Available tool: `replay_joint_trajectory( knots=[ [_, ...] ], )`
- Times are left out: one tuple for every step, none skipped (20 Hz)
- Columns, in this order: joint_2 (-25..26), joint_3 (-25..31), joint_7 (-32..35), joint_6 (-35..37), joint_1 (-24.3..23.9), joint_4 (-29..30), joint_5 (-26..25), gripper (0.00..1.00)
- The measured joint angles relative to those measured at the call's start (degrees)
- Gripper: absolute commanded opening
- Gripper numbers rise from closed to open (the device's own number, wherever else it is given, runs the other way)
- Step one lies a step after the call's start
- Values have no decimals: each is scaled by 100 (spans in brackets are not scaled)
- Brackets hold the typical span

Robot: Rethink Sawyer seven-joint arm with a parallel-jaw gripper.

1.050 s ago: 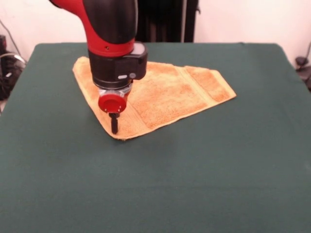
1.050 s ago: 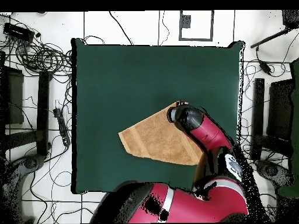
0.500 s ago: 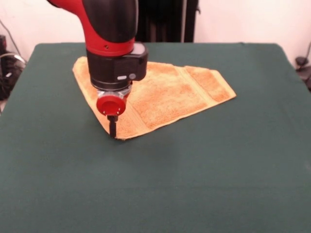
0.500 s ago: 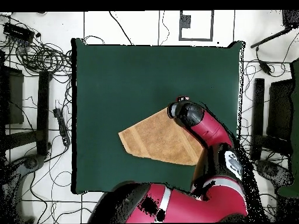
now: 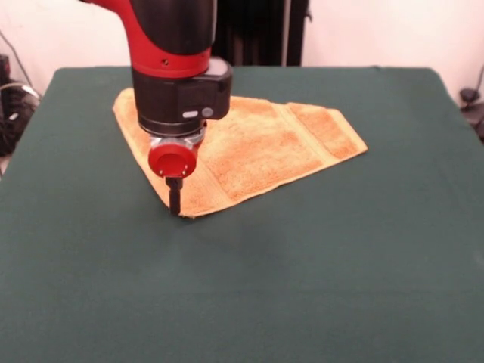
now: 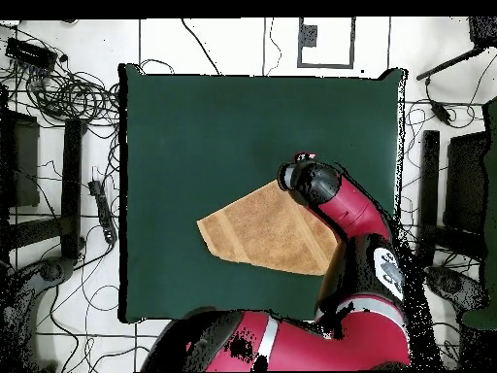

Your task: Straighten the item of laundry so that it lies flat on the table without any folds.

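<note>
The item of laundry (image 5: 265,144), a golden-orange towel, lies folded into a pointed wedge on the far half of the green table (image 5: 302,287). Woven bands cross its right end. My gripper (image 5: 175,203) points straight down at the wedge's nearest corner, open, with its black tip raised near the cloth's edge. No cloth is pinched in it. In the overhead view the towel (image 6: 262,228) lies on the table (image 6: 214,126) towards the robot's side, and the arm's wrist (image 6: 311,183) covers the towel's upper right corner and hides the gripper.
Green cloth stretches wide on the near side of the towel in the front view. Cables and stands (image 6: 58,87) lie on the floor around the table. A dark post (image 5: 257,30) stands behind the far edge.
The gripper has risen slightly and shifted a little outward at the towel's near corner. The towel has not moved.
</note>
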Motion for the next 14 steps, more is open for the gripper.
replay_joint_trajectory(
  knots=[
    [-13, 4, 0, 0, -2, -7, 2, 100],
    [-44, 18, 0, 0, -6, -12, 17, 100],
    [-50, 23, 0, 0, -6, -12, 23, 100],
    [-57, 27, 0, 0, -7, -12, 29, 100],
    [-66, 39, 0, 0, -6, -13, 47, 100],
    [-65, 47, 0, 0, -6, -20, 55, 100],
    [-59, 55, 0, 0, -6, -33, 55, 100],
    [-52, 60, 0, 0, -7, -45, 55, 100],
    [-45, 66, 0, 0, -7, -56, 56, 100],
    [-38, 72, 0, 0, -7, -68, 57, 100],
    [-31, 77, 0, 0, -7, -80, 57, 100],
    [-22, 104, 0, 0, -7, -97, 75, 100],
    [-20, 120, 0, -1, -6, -101, 91, 100],
    [-18, 140, 0, -1, -6, -102, 114, 100]
  ],
)
